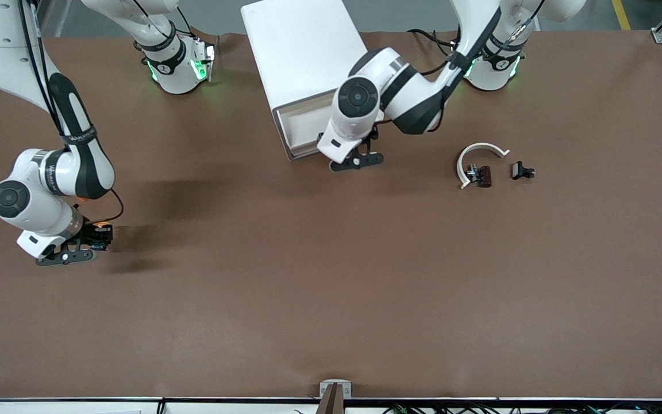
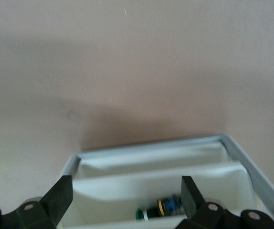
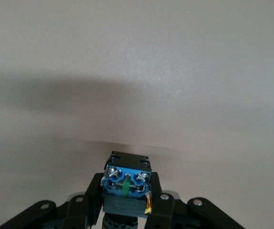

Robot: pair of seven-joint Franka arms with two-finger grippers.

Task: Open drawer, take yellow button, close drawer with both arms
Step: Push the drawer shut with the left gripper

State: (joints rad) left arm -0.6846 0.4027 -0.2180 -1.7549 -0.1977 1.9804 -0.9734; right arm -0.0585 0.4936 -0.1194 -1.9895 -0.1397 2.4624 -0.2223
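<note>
- The drawer (image 1: 303, 127), top 1 of the white cabinet (image 1: 302, 52), stands pulled out toward the front camera, so the opening step looks done.
- The right gripper (image 1: 87, 244) is clamped on the button (image 1: 100, 233); the right wrist view shows its blue base (image 3: 126, 182) pinched between the 2 fingers (image 3: 162, 205). It sits low over the table (image 1: 331, 287) near the edge at the right arm's end, well apart from the cabinet. Judged from this, the taking step is done too.
- The left gripper (image 1: 360, 158) hangs at the drawer's open front, at the corner toward the left arm's end, fingers spread wide and gripping nothing. Its wrist view looks into the white tray (image 2: 232, 164), where another small part with green and blue bands (image 2: 162, 208) lies between the 2 fingers (image 2: 60, 196).
- What is left: shutting the drawer. The left arm seems placed to push the front in.
- The button is held above the table, not resting on it.
- Toward the left arm's end lie a white curved piece (image 1: 474, 158) and 2 small black clips (image 1: 522, 171), untouched.
</note>
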